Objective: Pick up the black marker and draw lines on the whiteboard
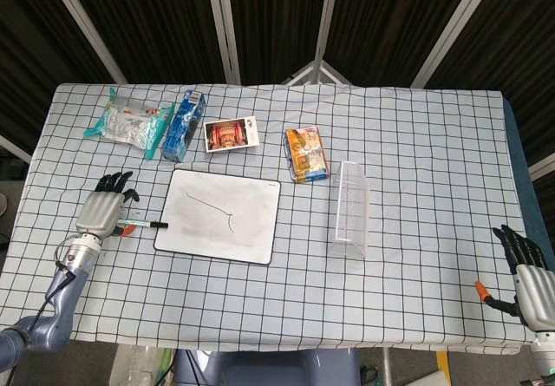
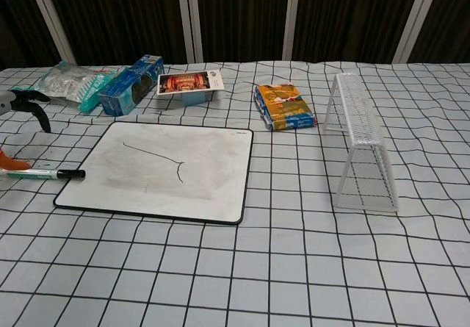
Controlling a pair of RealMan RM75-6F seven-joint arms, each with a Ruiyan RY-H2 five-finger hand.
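1. from my feeds i can't read any text: the print on the blue box [image 2: 131,84], the picture card [image 2: 190,83] and the orange packet [image 2: 284,106] is too small and blurred.
2. the whiteboard [image 2: 158,171] carries only drawn lines, no letters.

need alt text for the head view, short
Overhead view of a checkered table: the robot's left hand holds a black marker low beside the left edge of a whiteboard with thin black lines on it. Snack packs lie behind; a white wire rack lies right.
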